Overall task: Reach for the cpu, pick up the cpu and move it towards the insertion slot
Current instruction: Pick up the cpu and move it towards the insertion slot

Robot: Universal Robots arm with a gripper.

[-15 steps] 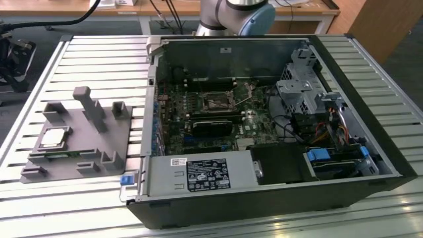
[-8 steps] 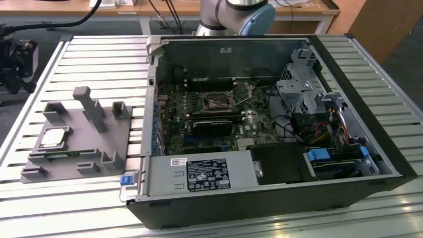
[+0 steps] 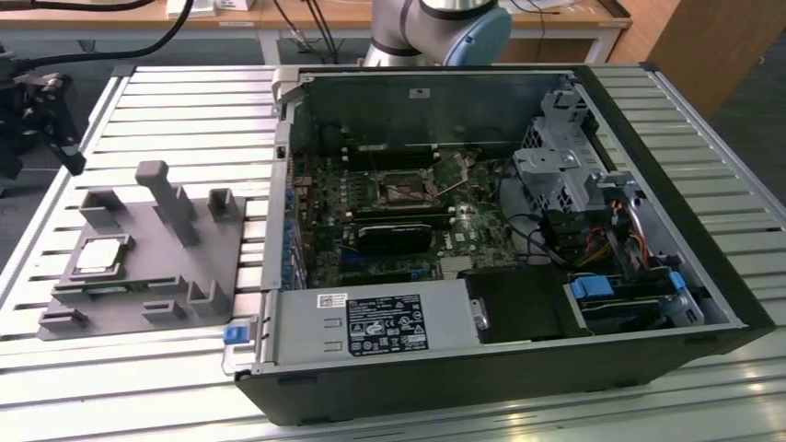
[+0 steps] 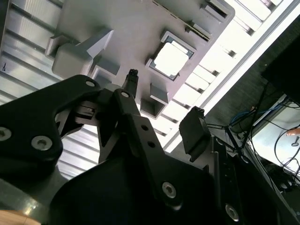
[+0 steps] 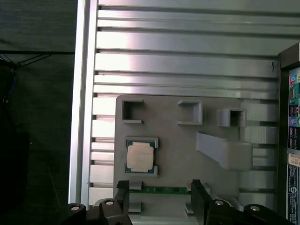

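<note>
While the pincer (image 5: 159, 183) hung spread and empty above the grey holder plate (image 5: 178, 150), the chip (image 5: 140, 156) lay flat in a square pocket on that plate, near the fingertips but apart from them. The plate sat on the slatted desk (image 3: 184, 101), at the exterior view's left of the open computer case (image 3: 491, 378), whose board carried the socket (image 3: 403, 189). The chip looked light, thin and rigid, its smooth metal top likely to slip. A hold on two opposite edges seemed safest, sparing a probably delicate underside.

Power supply label (image 3: 385, 324), print illegible.
</note>
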